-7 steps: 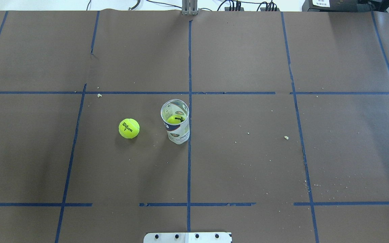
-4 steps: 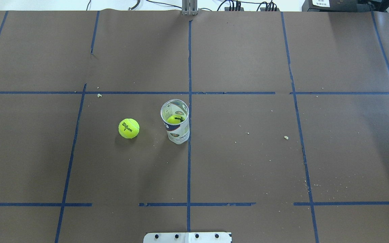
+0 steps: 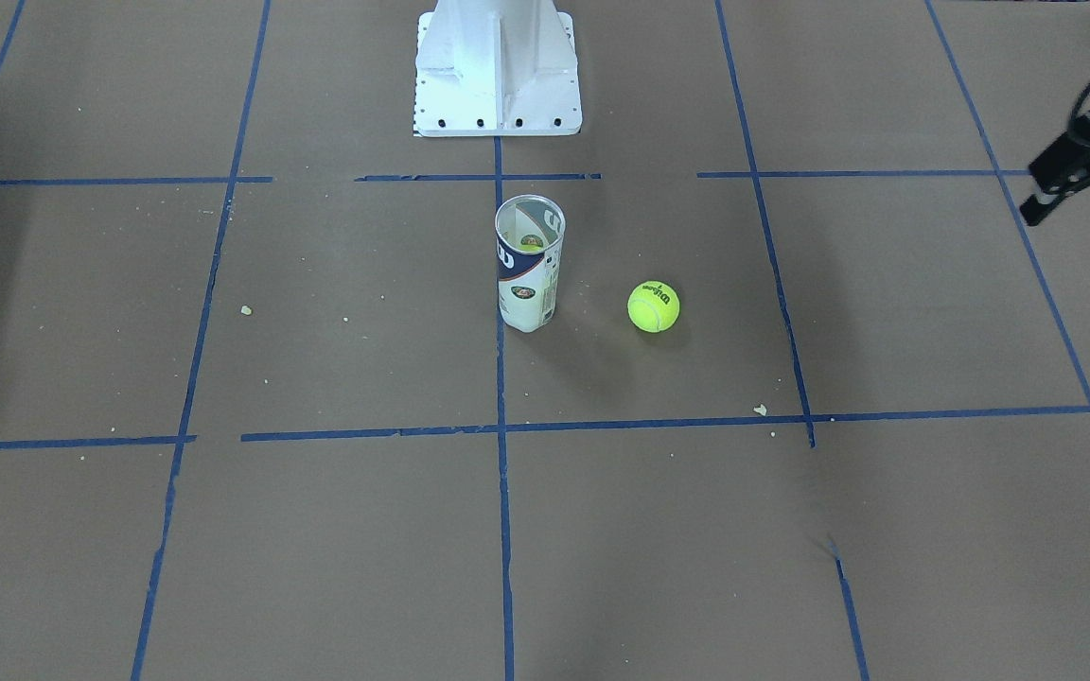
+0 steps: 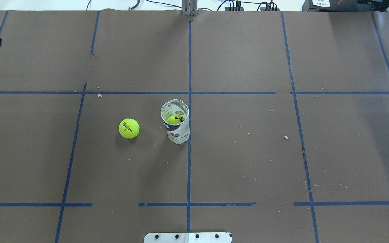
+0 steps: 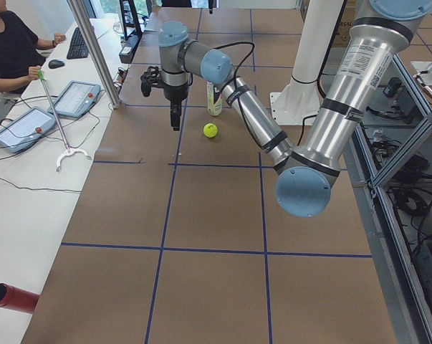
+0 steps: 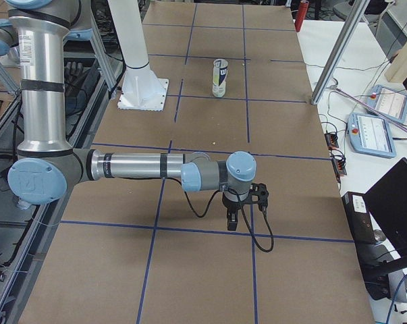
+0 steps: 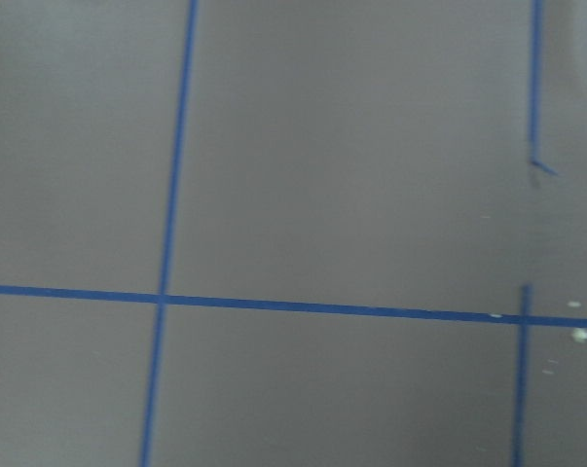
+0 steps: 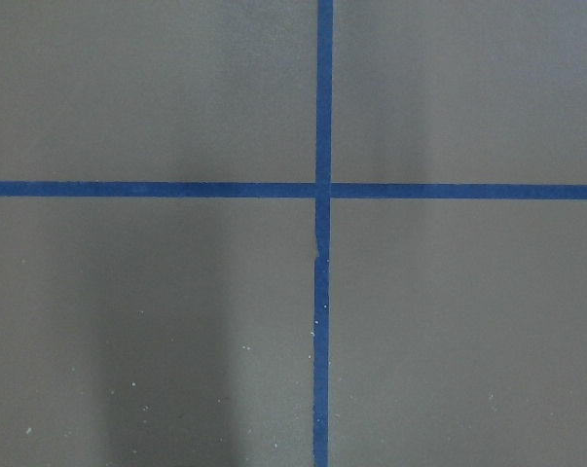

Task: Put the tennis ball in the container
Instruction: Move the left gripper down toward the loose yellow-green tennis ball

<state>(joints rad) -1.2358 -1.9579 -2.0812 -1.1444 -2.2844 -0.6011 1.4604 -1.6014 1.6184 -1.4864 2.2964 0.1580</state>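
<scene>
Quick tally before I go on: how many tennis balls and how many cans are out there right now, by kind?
Fuzzy yellow-green tennis balls: 2, the loose ball and the ball inside the can
Clear plastic tennis-ball can with navy and white label: 1
Total: 3

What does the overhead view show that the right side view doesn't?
Only overhead: the loose ball beside the can, and a second ball inside it. Only the right side view: the right arm and right gripper, far from the can, plus the operators' tablets. Both: the upright can and the blue tape grid.
</scene>
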